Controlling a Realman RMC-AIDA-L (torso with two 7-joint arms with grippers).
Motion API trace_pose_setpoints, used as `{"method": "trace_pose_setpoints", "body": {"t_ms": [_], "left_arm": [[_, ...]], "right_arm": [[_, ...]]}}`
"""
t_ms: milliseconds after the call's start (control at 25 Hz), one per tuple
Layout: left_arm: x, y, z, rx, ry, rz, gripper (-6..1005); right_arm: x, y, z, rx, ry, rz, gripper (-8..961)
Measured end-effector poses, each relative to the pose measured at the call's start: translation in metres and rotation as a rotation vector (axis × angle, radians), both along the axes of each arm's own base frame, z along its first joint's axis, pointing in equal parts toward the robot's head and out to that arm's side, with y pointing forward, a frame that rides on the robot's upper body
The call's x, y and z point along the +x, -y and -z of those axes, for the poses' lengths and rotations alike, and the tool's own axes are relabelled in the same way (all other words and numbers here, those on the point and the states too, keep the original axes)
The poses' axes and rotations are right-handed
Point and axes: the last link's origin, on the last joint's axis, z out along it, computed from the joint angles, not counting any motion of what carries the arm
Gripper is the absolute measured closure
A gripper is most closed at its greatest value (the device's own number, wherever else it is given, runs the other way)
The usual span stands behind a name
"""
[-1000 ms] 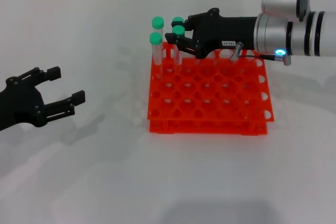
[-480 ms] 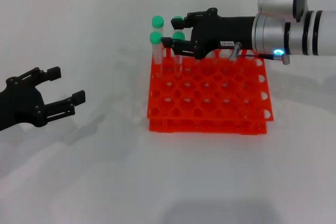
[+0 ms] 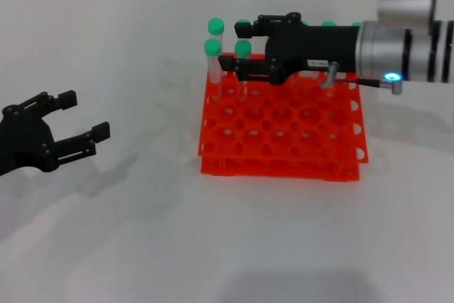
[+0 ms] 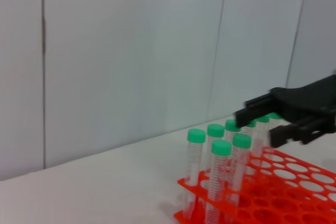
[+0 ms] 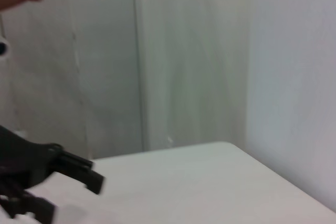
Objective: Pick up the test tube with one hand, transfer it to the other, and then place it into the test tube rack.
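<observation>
The orange-red test tube rack stands at the centre right of the white table. Several green-capped tubes stand upright in its far left corner. The test tube stands there in a hole, between the spread fingers of my right gripper. That labelled gripper is open, holds nothing, and reaches in from the right over the rack's far rows. My left gripper is open and empty, low at the left. The left wrist view shows the rack, the tubes and the right gripper.
More green caps show behind the right gripper along the rack's far row. The right wrist view shows the left gripper over the table, with pale wall panels behind.
My right gripper's fingers have spread away from the tube, which now stands free in the rack. The gripper has drawn back a little to the right. The left gripper has barely moved.
</observation>
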Motion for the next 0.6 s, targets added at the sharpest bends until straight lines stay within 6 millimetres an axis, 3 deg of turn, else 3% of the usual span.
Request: {"method": "trace_pose_setpoints", "body": {"t_ms": [360, 600], "left_arm": [[0.006, -0.005, -0.002, -0.011, 0.008, 0.028, 130], [0.013, -0.012, -0.003, -0.048, 0.014, 0.044, 129]], "right_arm": [[0.040, 0.034, -0.048, -0.017, -0.028, -0.060, 302], [0.084, 0.043, -0.080, -0.018, 0.031, -0.010, 271]]}}
